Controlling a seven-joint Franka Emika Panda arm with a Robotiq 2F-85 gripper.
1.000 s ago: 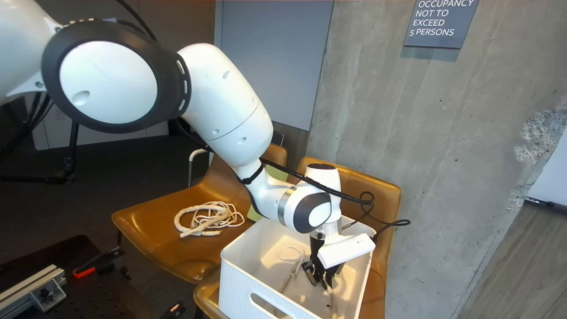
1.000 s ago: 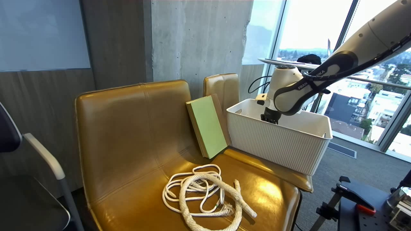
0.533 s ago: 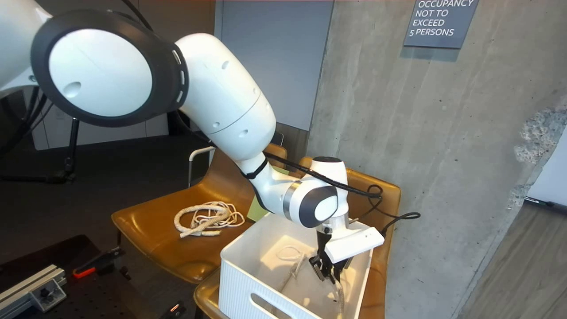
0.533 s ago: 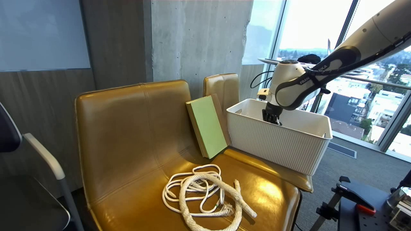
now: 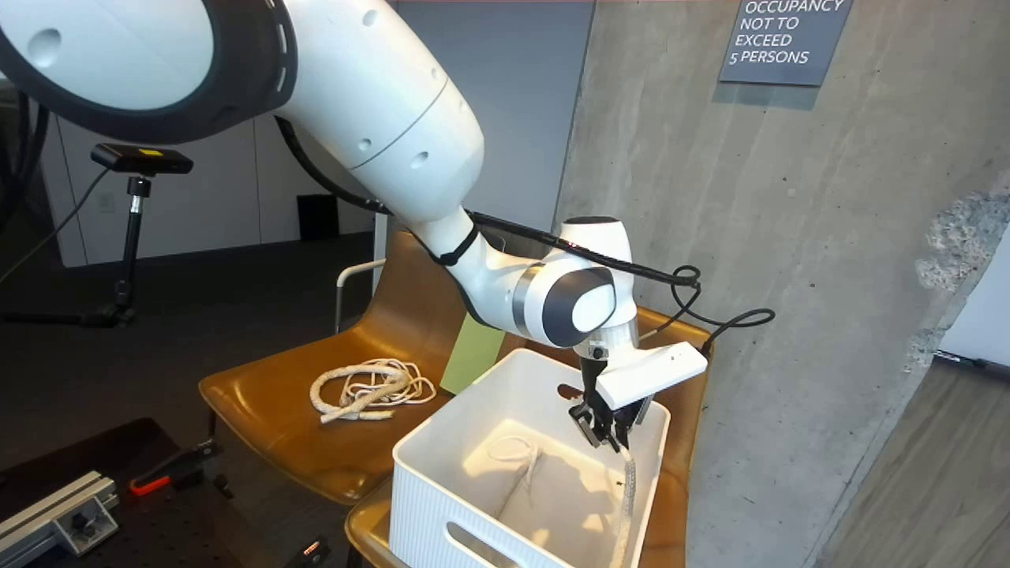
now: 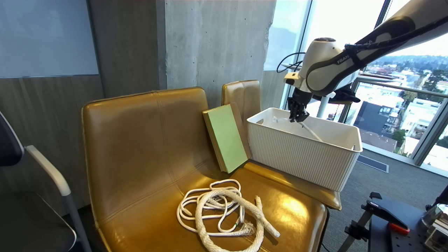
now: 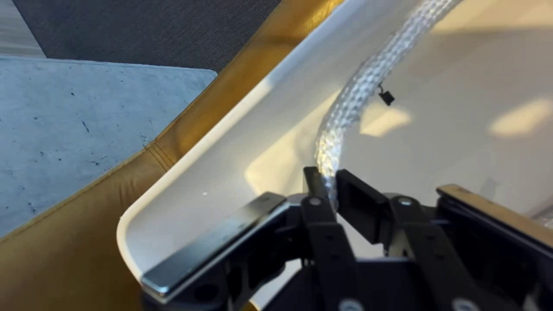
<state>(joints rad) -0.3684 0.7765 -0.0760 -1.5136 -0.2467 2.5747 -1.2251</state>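
Well, jaws pinched tight on rope (image 7: 356, 88): whitish, coarsely braided, gently curved.

Points nearly straight down with the gripper (image 7: 327, 178), tilted only slightly in both exterior views. Pinches with the fingertips (image 7: 360, 199) close together, parted by only a narrow slot. Flares out behind the fingertips to outer links (image 7: 216, 242) on either side. Bends at the wrist (image 5: 559, 304), just above the gripper, with the white end link (image 5: 600, 237) near-upright over it. From there slopes up and away along the forearm (image 5: 387, 102) to the large round joint (image 5: 134, 63), high above and well apart from the gripper.
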